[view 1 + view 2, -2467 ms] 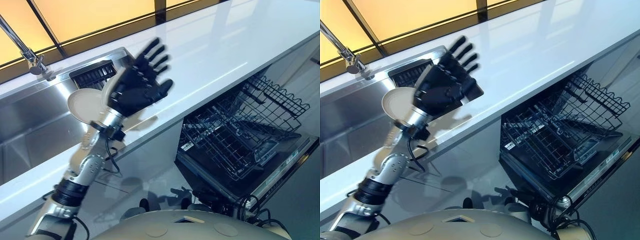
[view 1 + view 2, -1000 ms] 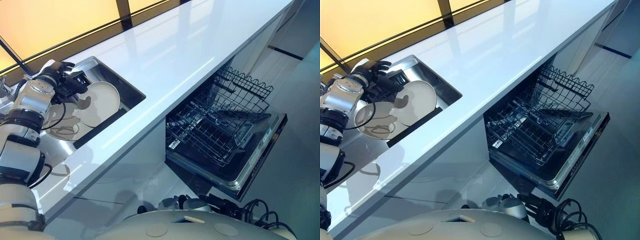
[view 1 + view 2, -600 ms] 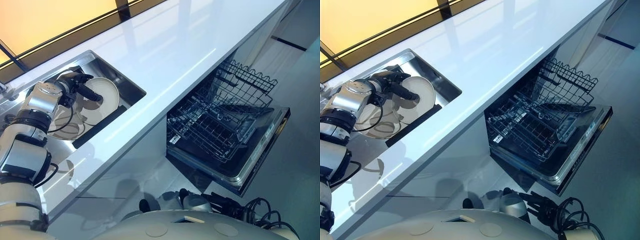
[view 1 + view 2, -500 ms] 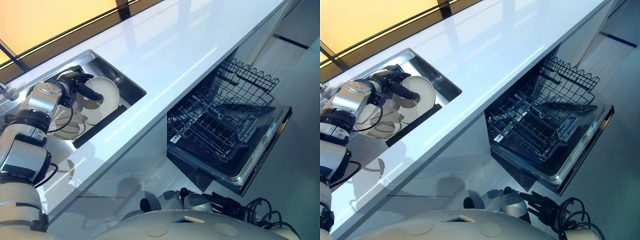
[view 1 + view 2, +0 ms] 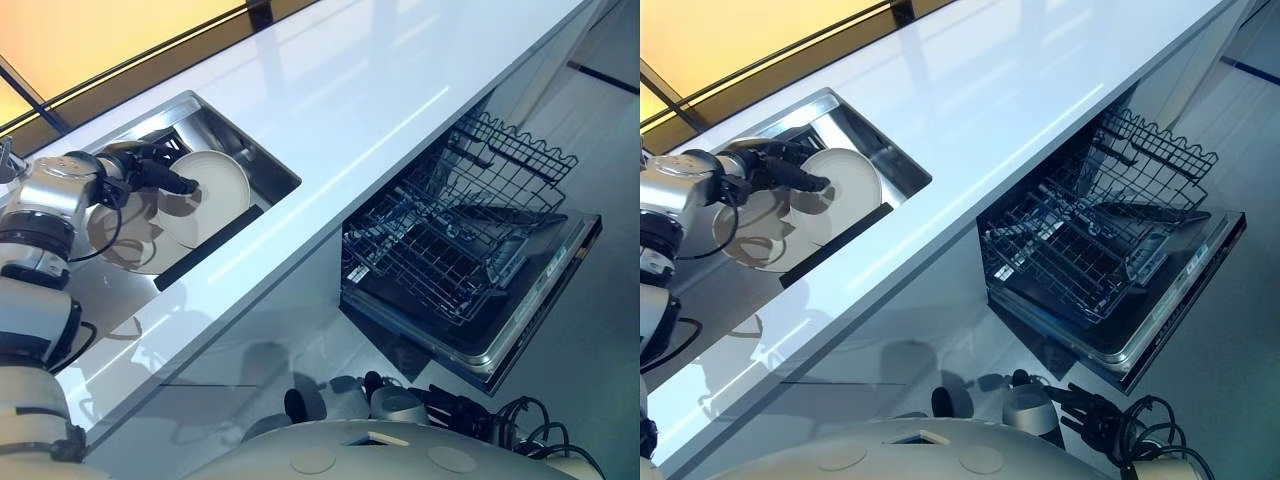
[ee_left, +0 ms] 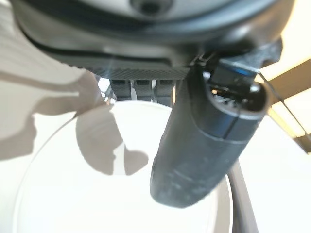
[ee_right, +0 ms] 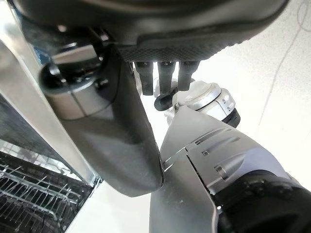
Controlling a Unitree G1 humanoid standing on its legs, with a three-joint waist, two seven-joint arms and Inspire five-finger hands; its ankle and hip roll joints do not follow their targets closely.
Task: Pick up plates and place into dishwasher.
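Two white plates are in the steel sink (image 5: 262, 158): one plate (image 5: 218, 196) leans on its edge, the other plate (image 5: 128, 238) lies flatter beside it. My left hand (image 5: 143, 168) reaches into the sink at the leaning plate's upper rim. In the left wrist view its thumb (image 6: 204, 145) stands straight over the plate's face (image 6: 87, 194), casting a shadow on it, and its fingers (image 6: 141, 87) sit past the rim; the hand is open. My right hand (image 7: 121, 141) hangs low beside the dishwasher, fingers relaxed, holding nothing.
A long white worktop (image 5: 380, 90) runs from the sink to the right. Below it the dishwasher door (image 5: 545, 290) is folded down, with the black wire rack (image 5: 450, 240) pulled out over it. A tap (image 5: 8, 158) stands at the sink's far left.
The left hand came down from above the worktop into the sink and has stayed at the leaning plate's rim for the last half second. The camera has shifted slightly.
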